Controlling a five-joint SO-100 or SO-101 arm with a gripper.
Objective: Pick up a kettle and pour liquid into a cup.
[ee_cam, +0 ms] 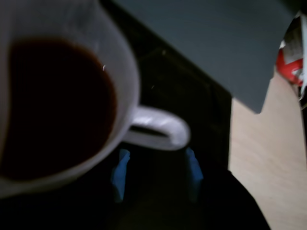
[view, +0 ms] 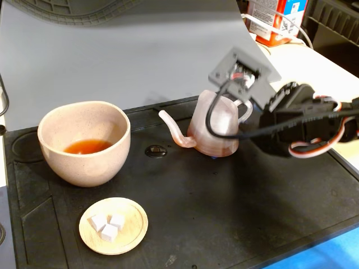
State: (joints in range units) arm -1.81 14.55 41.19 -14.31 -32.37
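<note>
Black mat covering the desk [view: 235,224]; we are seeing the translucent pink ribbed kettle [view: 216,131] standing upright there, the hand [ee_cam: 156,176] just clear of its loop handle [ee_cam: 158,129], fingers empty. Speckled beige cup [view: 84,143] holding orange-brown liquid [view: 87,147] already; next either backing away from the kettle or lifting it again, unclear which.

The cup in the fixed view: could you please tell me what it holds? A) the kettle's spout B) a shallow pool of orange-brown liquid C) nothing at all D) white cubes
B: the cup shows a shallow pool of orange-brown liquid at its bottom; the white cubes lie in the wooden dish.
</note>
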